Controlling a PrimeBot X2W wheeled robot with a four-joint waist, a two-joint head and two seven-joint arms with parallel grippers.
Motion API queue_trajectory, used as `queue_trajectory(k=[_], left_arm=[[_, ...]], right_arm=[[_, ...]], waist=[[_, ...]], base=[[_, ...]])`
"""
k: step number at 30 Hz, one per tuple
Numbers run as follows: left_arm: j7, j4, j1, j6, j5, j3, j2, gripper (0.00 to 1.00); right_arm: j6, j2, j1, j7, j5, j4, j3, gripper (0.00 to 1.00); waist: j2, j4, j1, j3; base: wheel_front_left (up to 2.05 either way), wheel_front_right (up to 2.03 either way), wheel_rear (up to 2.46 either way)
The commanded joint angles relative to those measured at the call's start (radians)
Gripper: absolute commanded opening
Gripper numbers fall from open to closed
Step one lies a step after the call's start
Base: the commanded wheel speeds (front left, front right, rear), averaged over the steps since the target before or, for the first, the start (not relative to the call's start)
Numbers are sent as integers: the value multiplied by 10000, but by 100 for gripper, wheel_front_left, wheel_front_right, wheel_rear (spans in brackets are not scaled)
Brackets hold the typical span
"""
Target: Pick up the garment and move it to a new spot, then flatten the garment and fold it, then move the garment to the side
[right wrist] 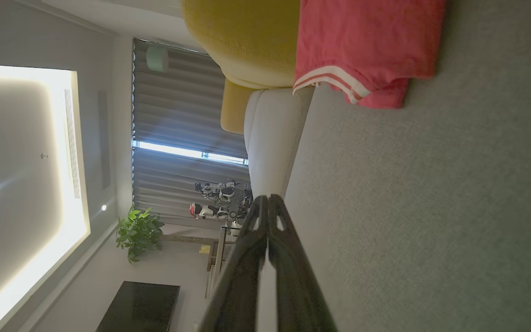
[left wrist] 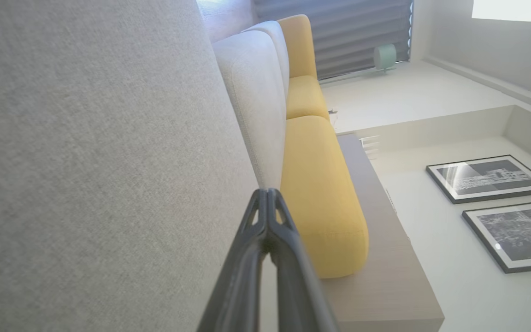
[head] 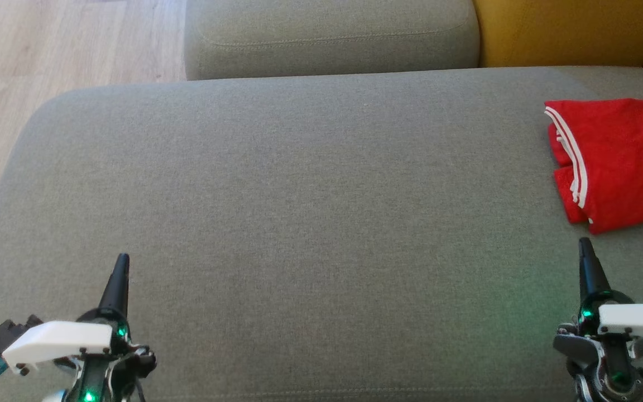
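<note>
A folded red garment (head: 617, 162) with white striped trim is seen lying on the grey sofa seat (head: 310, 195), at the far right of the head view, where it is cut off by the picture's edge. The right end effector (head: 585, 245) is held low at the lower right, near the garment's front edge but apart from it, its two dark fingers pressed together on nothing. The left end effector (head: 122, 262) is shown at the lower left, well apart from the garment, likewise closed and empty above bare upholstery. A grey back cushion (head: 327, 36) and a yellow cushion (head: 567, 30) are visible behind the seat, and a wooden floor (head: 65, 50) is seen to the left.
</note>
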Motion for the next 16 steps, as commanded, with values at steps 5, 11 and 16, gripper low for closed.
queue_trajectory(k=[5, 11, 16], left_arm=[[226, -281, -650, -211, -680, 551, -62, 0], [396, -279, -715, -303, -1276, 752, -161, 0], [537, -277, -770, -380, -1770, 919, -244, 0]], right_arm=[[35, -118, -557, 119, 831, -253, 101, 0], [37, -118, -628, 187, 1537, -202, 45, 0], [38, -117, -687, 243, 2121, -161, -2, 0]], waist=[[0, -14, 0, -3], [0, -30, 0, -7], [0, -43, 0, -10]], base=[[0, 0, 0], [0, 0, 0], [0, 0, 0]])
